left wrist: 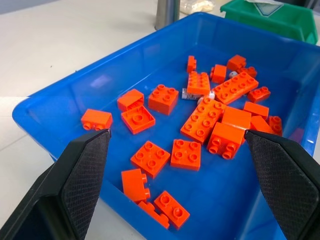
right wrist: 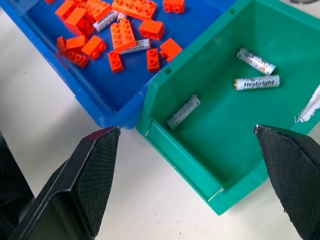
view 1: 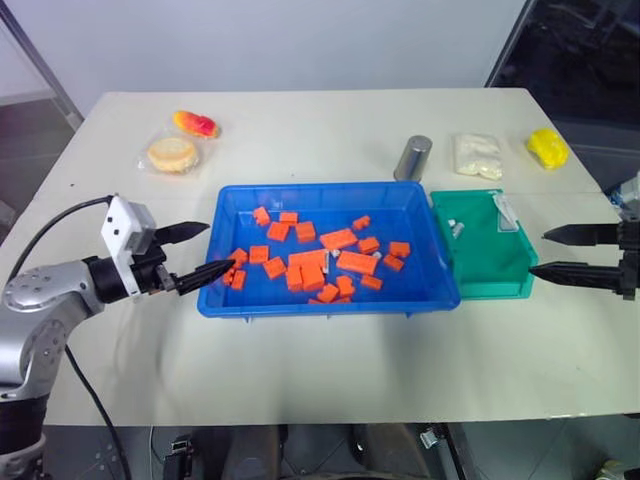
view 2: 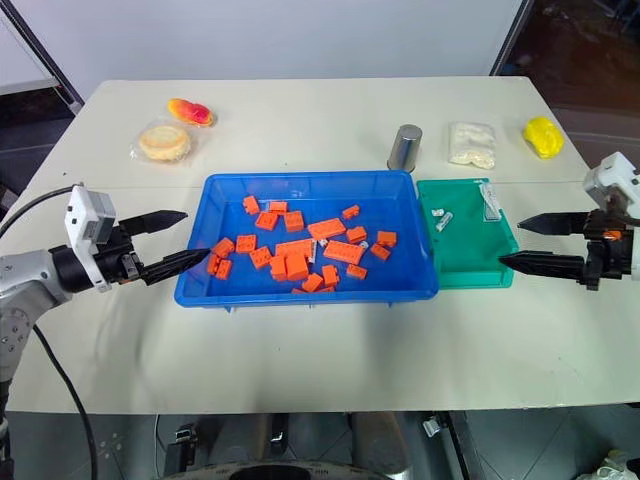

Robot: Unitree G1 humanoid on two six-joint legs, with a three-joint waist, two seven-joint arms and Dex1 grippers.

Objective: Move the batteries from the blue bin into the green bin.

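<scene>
A: Two pincers, both released, nothing held. My left gripper point(view 1: 192, 255) sits at the left rim of the blue bin point(view 1: 330, 303); my right gripper point(view 2: 523, 243) hangs just off the outer side of the green bin point(view 2: 470, 276).

B: Batteries?

A: Three already lie in the green bin. At least two batteries point(right wrist: 136, 47) are left in the blue bin, wedged among the orange blocks point(left wrist: 199, 117), mid-tray toward the green side.

B: How do you pick?

A: I'd come in from above, jaws across the cylinder, and nudge blocks aside first; they crowd it.

B: Clearance?

A: Left rim is right under my fingers, so lift before reaching in. Bins touch, so the carry is short; clear both lips. Table in front is open; the can point(view 1: 412, 157) stands behind, close to the blue bin's back rim.
</scene>
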